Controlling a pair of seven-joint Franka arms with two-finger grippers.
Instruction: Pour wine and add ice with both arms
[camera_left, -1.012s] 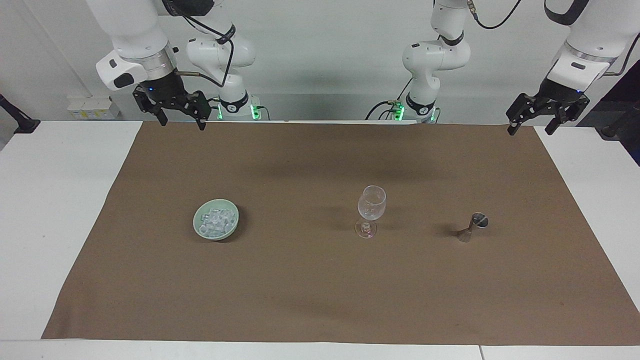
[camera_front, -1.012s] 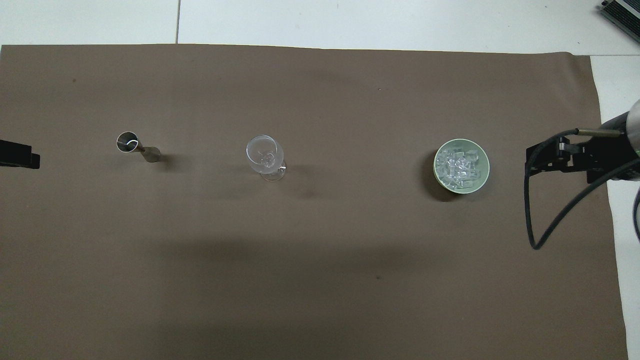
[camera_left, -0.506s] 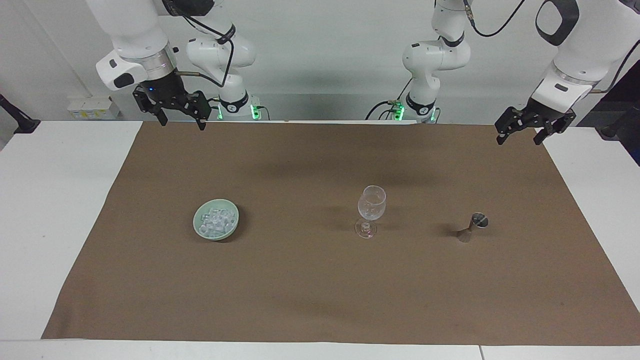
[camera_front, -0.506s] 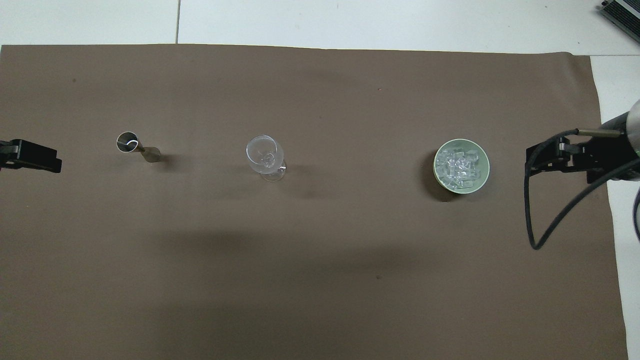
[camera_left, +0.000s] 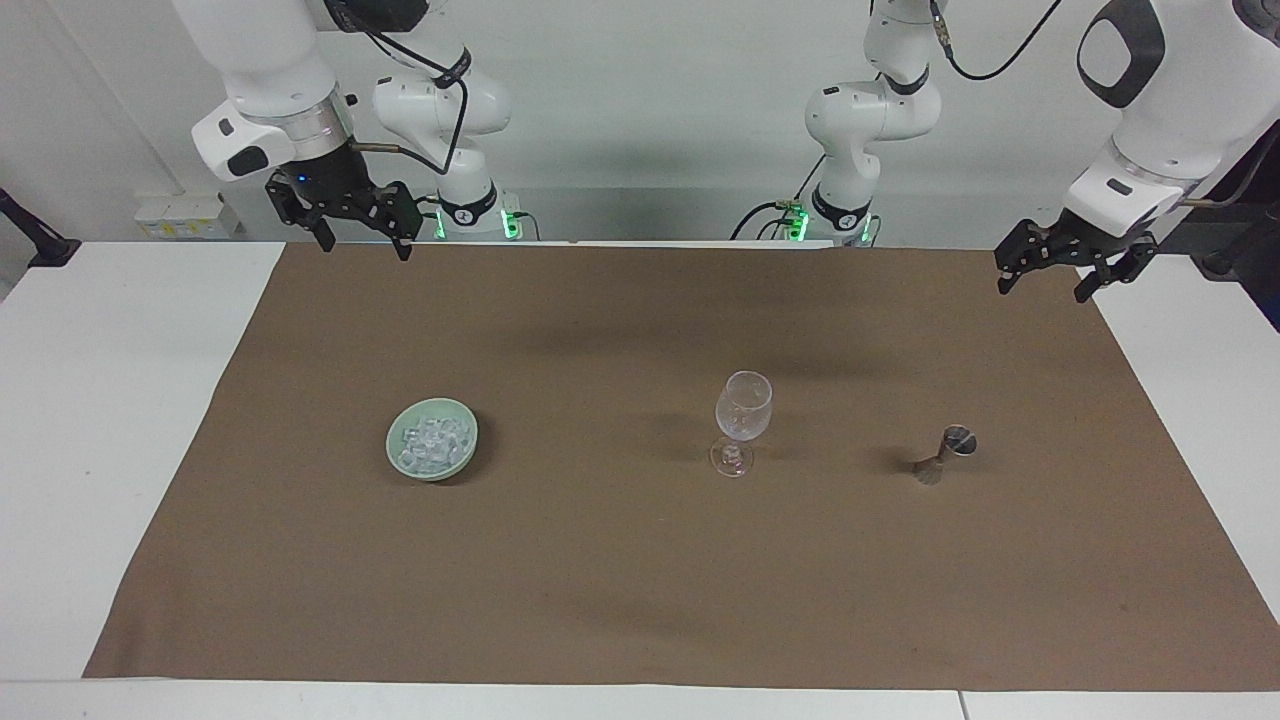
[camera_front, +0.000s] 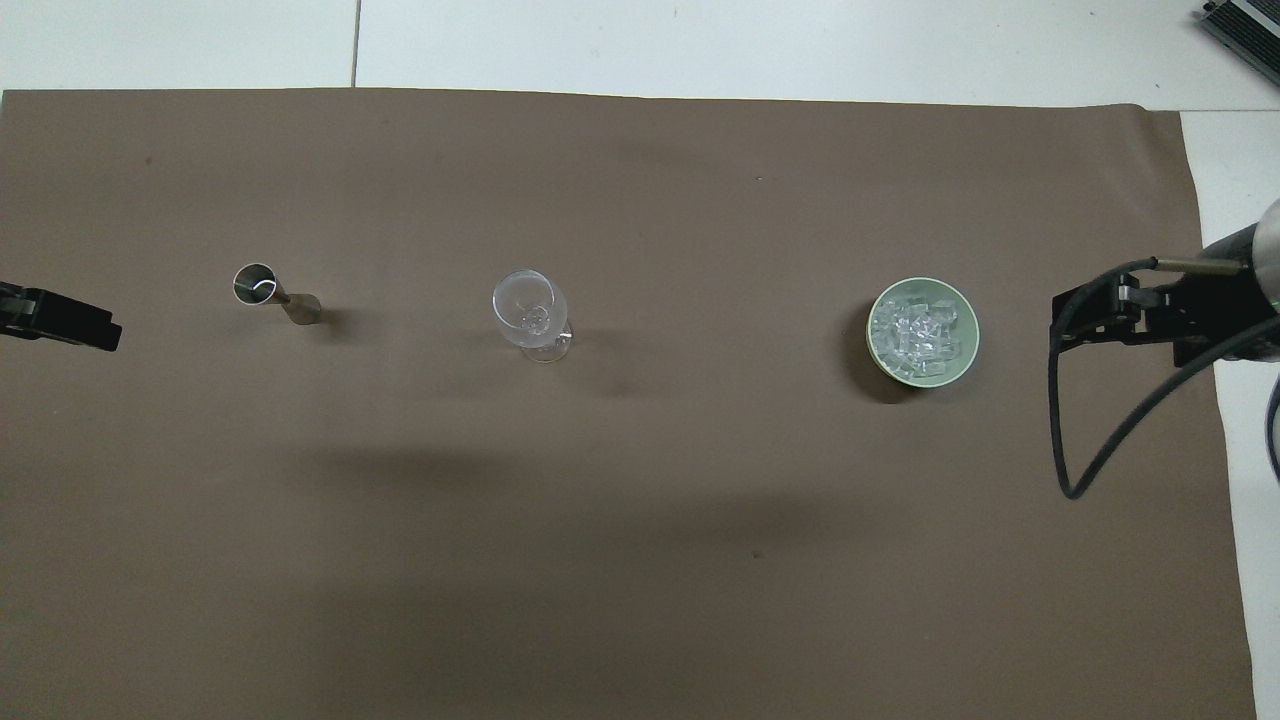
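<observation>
Many small clear cubes of ice (camera_left: 432, 441) lie heaped in a pale green bowl (camera_left: 465, 455), which we see on the brown mat (camera_left: 640, 580) toward the right arm's end of the desk (camera_left: 90, 400). Beside it, near the mat's middle, stands an empty stemmed glass (camera_left: 742, 420), and toward the left arm's end a small metal jigger (camera_left: 946, 456) stands upright; the three form a row, well apart from one another. We find the right gripper (camera_left: 362, 240) raised over the mat's side at its own end, fingers spread and holding nothing. The left gripper (camera_left: 1043, 281) hangs over the mat's edge at the left arm's end, likewise spread and empty.
</observation>
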